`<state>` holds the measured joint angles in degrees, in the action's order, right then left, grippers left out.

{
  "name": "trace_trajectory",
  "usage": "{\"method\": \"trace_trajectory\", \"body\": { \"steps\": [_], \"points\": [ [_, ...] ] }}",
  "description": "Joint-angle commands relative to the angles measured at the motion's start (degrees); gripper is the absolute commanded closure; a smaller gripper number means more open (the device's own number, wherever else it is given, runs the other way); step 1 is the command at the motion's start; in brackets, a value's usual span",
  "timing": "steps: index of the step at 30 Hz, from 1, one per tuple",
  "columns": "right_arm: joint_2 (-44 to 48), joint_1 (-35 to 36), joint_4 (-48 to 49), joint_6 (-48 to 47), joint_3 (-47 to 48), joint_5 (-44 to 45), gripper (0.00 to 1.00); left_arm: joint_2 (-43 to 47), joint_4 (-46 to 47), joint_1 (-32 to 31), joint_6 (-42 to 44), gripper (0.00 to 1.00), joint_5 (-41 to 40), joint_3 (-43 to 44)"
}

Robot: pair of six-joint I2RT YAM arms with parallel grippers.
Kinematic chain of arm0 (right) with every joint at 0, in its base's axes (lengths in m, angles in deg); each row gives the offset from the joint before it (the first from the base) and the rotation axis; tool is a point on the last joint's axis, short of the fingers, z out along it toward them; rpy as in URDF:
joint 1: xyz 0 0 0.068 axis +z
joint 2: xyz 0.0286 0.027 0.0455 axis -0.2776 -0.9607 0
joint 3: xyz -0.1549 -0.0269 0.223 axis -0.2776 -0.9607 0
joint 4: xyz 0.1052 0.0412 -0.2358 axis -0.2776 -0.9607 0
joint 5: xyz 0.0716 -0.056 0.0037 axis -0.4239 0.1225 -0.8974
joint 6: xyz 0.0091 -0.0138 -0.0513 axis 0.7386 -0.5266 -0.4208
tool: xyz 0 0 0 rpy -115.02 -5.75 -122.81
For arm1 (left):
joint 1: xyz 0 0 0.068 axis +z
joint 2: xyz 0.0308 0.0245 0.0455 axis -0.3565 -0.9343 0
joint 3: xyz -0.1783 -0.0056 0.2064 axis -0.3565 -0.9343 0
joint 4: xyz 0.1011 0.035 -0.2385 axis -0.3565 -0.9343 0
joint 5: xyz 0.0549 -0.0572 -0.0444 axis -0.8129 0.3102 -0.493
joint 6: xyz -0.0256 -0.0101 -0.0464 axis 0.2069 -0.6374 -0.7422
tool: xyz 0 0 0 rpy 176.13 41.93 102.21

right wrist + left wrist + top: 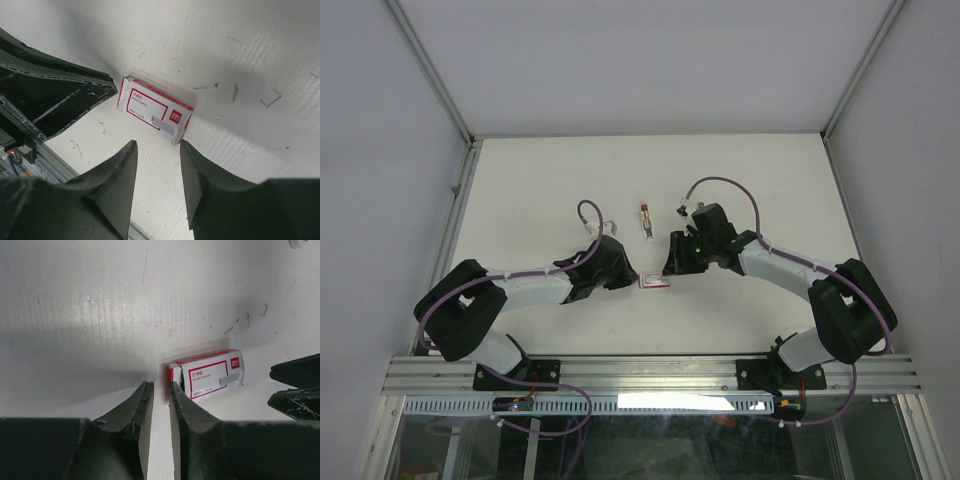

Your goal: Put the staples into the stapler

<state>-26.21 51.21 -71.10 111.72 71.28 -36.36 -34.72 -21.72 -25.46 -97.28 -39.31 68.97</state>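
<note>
In the top view the fingertips of both arms are hidden under their own dark wrist bodies, so the opening of each can be read only from the wrist cameras; the left gripper (160, 386) is low over the white table (540, 190), its two fingers nearly together with only a narrow slit between them and nothing inside; its tips are just beside the left end of the staples (210, 375), and I cannot tell if they touch it.

The staples box lies flat on the table between the two grippers, at the near middle; it is white with a red frame on the face and a red left end; a red square at its right end carries the white word "deli"; the lines inside the frame are too small to read surely. A short grey strip lies on the face near the logo; what it is I cannot tell; that end of the box looks ragged.

The right gripper (158, 145) is at the right end of the box, fingers moderately apart and empty, not touching it. A few loose bent staples (272, 99) lie on the table.

Farther back, the stapler (646, 220) is a thin small thing, too small to make out; a small object (680, 208) to its right is also unclear.
</note>
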Motion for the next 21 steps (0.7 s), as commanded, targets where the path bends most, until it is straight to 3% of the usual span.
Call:
{"method": "trace_trajectory", "body": {
  "steps": [1, 21],
  "points": [
    [1.7, -0.3, 2.7, 0.8, 0.2, 0.6, 0.58, -0.3, 3.0, 0.8, 1.2, 0.79, 0.3, 2.1],
    [-0.4, -1.0, 3.6, 3.1, -0.5, 2.0, 0.6, -3.3, 3.7, 1.0, 2.2, 0.82, 4.8, 3.1]
  ]
}}
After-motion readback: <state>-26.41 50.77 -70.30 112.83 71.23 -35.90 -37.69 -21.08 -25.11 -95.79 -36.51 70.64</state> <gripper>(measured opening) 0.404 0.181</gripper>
